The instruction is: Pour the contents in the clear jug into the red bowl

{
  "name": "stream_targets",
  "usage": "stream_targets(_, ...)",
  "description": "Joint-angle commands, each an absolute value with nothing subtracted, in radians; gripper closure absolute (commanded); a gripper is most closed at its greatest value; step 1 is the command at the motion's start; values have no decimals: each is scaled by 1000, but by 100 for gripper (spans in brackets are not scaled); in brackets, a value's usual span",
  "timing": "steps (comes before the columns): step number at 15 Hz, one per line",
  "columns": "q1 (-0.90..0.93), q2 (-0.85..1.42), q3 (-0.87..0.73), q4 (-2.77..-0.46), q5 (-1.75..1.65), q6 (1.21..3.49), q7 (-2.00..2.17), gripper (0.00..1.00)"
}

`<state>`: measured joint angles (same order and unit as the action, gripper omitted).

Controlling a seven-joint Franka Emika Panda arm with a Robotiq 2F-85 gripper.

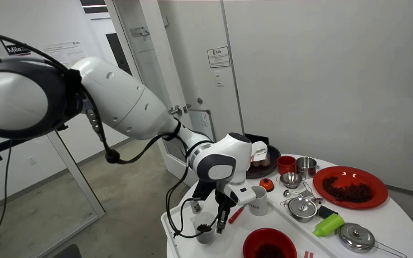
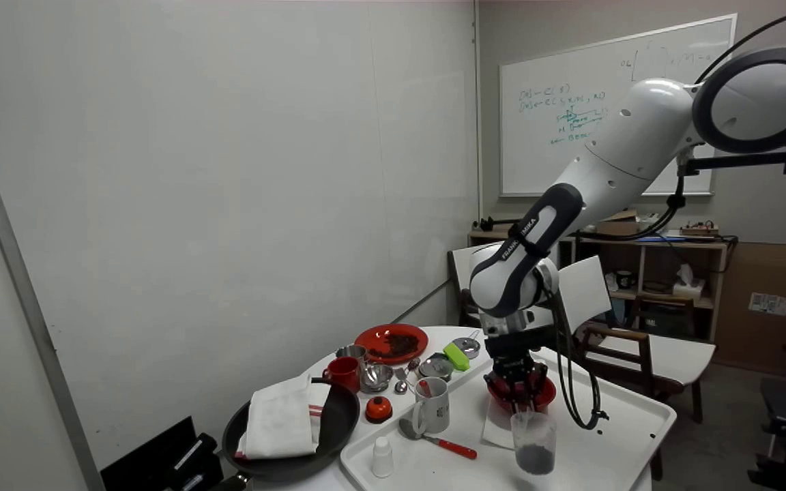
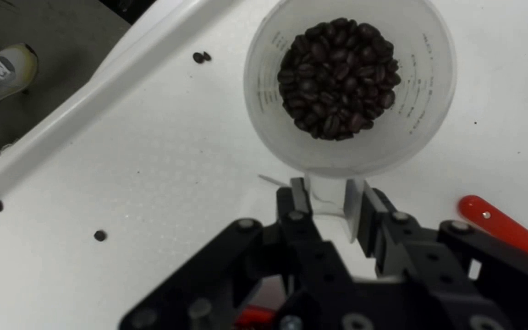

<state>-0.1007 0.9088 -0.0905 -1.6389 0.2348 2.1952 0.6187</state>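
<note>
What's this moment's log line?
clear jug: upright, dark beans inside | gripper: astride handle, grip unclear | red bowl: dark contents | pour: outstanding

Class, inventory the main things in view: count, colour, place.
Tray: one, white, on table.
Jug: one, clear, in tray.
Beans: many, dark, jug and tray.
Bowl: one, red, in tray.
Mug: one, white, in tray.
Utensils: two, red-handled, in tray and mug.
Dish: one, red, on table.
Cup: one, red, on table.
Open vessels: two, silver, on table.
Lidded pots: two, silver, on table.
Pan: one, black, on table.
Cloth: one, white, in pan.
Unclear object: one, green, on table.
Arm: one, mostly white, above tray.
Gripper: one, black, at jug.
</note>
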Motion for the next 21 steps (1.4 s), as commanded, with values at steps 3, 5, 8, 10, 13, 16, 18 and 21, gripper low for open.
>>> stream_targets(3, -83, 889, -148, -1556, 185, 2017, 577, 89)
stream_targets(5, -85, 886, -168, -1520, 160, 1979, 571, 89)
stream_targets(8, -87, 879, -206, -1476, 116, 1975, 582, 89)
stream_targets(10, -91, 875, -231, -1452, 92, 1982, 595, 89)
stream_targets(13, -100, 881, -261, -1424, 73, 1993, 612, 89)
stream_targets(16, -104, 888, -279, -1422, 70, 2045, 641, 89)
stream_targets(18, -98, 899, -291, -1424, 67, 2082, 680, 89)
stream_targets(21, -81, 914, -308, -1436, 50, 2147, 748, 89)
